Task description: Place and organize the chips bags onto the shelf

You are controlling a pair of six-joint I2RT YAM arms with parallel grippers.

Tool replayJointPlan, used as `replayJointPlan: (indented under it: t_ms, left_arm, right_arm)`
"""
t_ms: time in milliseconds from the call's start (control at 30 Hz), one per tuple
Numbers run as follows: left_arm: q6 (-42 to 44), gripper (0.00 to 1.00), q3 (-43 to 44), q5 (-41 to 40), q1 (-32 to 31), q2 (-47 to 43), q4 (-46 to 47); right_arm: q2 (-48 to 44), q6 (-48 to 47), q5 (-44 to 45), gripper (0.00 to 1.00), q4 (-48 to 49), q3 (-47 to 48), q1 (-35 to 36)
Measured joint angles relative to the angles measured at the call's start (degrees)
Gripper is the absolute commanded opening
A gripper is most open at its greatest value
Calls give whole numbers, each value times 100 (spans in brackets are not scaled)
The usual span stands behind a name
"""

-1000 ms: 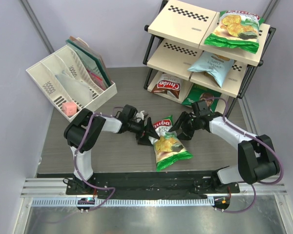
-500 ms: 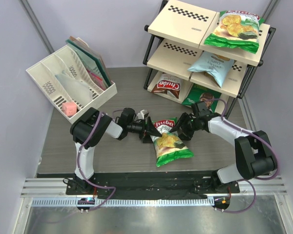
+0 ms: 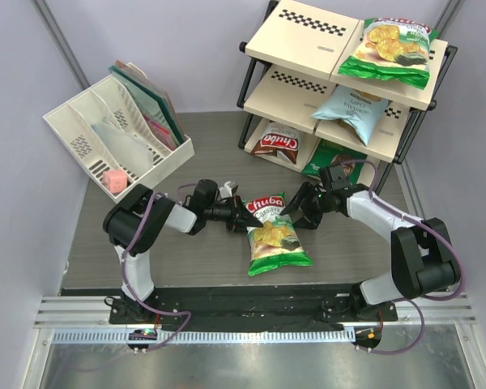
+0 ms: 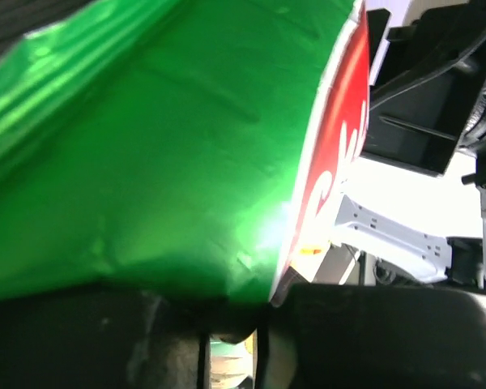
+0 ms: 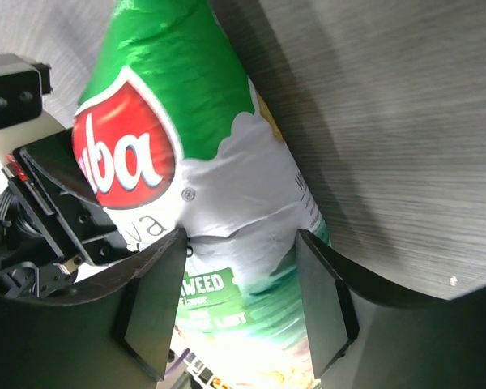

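Observation:
A green-and-white chips bag (image 3: 272, 237) lies on the table between my two grippers, red logo toward the shelf. My left gripper (image 3: 245, 215) is shut on its upper left edge; in the left wrist view the bag (image 4: 162, 162) fills the frame above that gripper (image 4: 231, 324). My right gripper (image 3: 291, 212) is part open, with the bag (image 5: 194, 186) between its fingers; in the right wrist view this gripper (image 5: 241, 267) straddles the bag. The shelf (image 3: 304, 36) holds a green bag (image 3: 389, 49) on top, a light blue bag (image 3: 350, 109) in the middle, and a brown bag (image 3: 277, 144) and another green bag (image 3: 330, 156) at the bottom.
A white slotted organizer (image 3: 89, 130) stands at the back left with flat boards (image 3: 152, 93) in it and a pink cube (image 3: 113, 180) at its front. The arms' black base rail (image 3: 227, 301) runs along the near edge.
My left gripper's jaws have narrowed onto the bag's edge. The bag has shifted a little to the left and turned, its logo now pointing toward the shelf. The right gripper stays on it.

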Motion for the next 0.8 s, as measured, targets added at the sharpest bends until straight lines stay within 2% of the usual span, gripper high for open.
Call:
replayJointPlan:
  t_ms: [133,267,433,800]
  left_arm:
    - [345,0,-55,-374,74,-557,-850]
    - [750,0,42,-1038,168,-1167,-1930]
    - [957,0,138,-1915,518,-1561,-2756]
    - [1086,0,177,-3416,741,-2245,-4325]
  right_arm:
    - [-24,-236,24,66,-293,284,-33]
    - [-138,-688,17,68,-938,566,-35]
    - [-492,-1051,70,71,-1722,675,-37]
    - [-942,-1115,96,75,-2039,697,-81]
